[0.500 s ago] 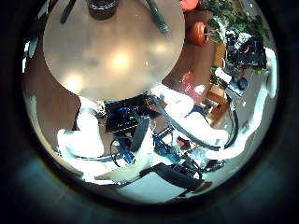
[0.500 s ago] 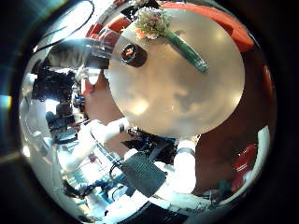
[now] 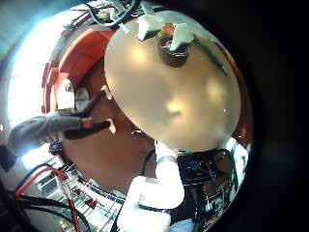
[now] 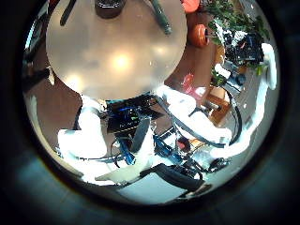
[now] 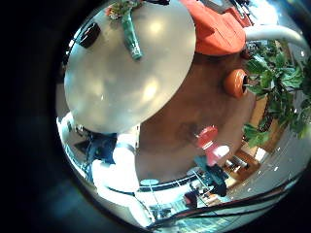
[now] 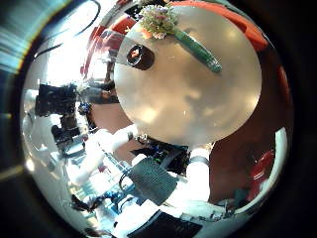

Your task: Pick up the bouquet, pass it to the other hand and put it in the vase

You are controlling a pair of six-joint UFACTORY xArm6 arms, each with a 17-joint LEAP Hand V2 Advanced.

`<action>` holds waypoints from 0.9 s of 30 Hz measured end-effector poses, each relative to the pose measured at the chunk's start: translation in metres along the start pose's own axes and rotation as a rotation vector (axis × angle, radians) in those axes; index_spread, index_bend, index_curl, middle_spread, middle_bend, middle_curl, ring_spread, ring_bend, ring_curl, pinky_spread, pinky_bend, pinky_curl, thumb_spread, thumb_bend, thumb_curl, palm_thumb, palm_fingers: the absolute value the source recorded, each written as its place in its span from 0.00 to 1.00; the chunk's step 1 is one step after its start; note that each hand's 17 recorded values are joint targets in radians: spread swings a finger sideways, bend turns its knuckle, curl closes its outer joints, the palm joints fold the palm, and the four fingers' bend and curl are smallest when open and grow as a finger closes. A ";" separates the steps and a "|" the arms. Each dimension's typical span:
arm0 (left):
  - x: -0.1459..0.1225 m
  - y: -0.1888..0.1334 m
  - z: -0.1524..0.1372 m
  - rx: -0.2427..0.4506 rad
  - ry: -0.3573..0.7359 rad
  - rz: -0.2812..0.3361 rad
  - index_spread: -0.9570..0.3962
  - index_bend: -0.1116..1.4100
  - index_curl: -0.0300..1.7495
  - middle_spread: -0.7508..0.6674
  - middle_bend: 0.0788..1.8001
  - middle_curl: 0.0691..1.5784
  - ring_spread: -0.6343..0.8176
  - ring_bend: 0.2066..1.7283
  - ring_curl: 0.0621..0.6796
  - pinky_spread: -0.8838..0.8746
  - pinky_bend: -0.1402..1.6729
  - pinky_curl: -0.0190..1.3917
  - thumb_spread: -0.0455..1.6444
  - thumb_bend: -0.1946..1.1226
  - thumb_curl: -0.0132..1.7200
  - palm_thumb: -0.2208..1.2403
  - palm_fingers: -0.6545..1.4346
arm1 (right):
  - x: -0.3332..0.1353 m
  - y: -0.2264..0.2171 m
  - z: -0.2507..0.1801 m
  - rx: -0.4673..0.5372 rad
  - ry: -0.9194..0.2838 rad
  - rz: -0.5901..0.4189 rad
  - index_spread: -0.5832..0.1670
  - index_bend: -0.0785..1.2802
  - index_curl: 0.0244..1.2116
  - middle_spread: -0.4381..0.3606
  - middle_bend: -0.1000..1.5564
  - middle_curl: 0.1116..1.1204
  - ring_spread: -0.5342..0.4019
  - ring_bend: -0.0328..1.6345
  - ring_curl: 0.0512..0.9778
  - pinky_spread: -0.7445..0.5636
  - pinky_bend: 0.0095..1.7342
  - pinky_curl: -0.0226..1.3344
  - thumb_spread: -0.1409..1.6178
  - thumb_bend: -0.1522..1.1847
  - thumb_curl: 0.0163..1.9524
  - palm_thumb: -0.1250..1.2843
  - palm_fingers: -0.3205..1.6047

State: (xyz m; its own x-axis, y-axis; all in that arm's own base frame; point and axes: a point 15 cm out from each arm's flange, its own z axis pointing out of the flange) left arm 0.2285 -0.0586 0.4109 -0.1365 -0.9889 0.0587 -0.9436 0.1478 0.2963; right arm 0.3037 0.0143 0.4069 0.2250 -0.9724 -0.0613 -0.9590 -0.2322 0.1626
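While our left palm views look down on the round table [image 4: 112, 56], the vase [image 3: 174, 50] stands near its edge. In our right palm views the bouquet [image 6: 178, 35] lies on the table beside the vase, untouched. We cannot tell either hand's finger state.

Round pale table [image 6: 188, 94], orange pot [image 5: 236, 83] w/ green plant [image 5: 277, 83] on brown floor

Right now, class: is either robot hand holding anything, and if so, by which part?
Nothing is held. The bouquet lies on the round table beside the vase, far from both hands.
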 end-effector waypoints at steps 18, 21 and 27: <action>-0.003 0.005 0.002 -0.039 0.000 0.165 0.75 0.17 0.14 0.90 0.06 0.12 0.86 0.21 0.25 0.82 0.25 0.24 0.65 0.13 0.19 0.35 0.29 | 0.031 -0.136 0.074 -0.194 -0.230 0.273 0.48 0.13 0.16 0.52 0.28 0.29 0.47 0.56 0.34 0.64 0.39 0.24 0.71 0.09 0.15 0.36 0.41; -0.004 0.000 0.003 -0.040 0.001 0.175 0.75 0.16 0.14 0.90 0.06 0.12 0.86 0.21 0.25 0.82 0.25 0.24 0.65 0.13 0.19 0.36 0.29 | 0.033 -0.163 0.110 -0.224 -0.240 0.312 0.50 0.14 0.15 0.52 0.31 0.31 0.45 0.60 0.36 0.59 0.44 0.25 0.71 0.10 0.16 0.36 0.40; -0.002 -0.004 -0.001 -0.031 0.002 0.180 0.75 0.17 0.15 0.90 0.06 0.13 0.86 0.20 0.25 0.82 0.25 0.24 0.65 0.13 0.19 0.36 0.29 | 0.017 -0.192 0.152 -0.246 -0.213 0.312 0.54 0.17 0.15 0.52 0.37 0.34 0.42 0.64 0.39 0.53 0.49 0.26 0.69 0.10 0.17 0.36 0.39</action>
State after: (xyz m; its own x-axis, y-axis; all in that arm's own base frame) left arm 0.2329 -0.0568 0.4104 -0.3013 -0.9465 0.1156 -0.8942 0.3226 0.3103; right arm 0.4656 0.0456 0.2248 -0.1340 -0.9764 -0.1696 -0.9000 0.0483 0.4332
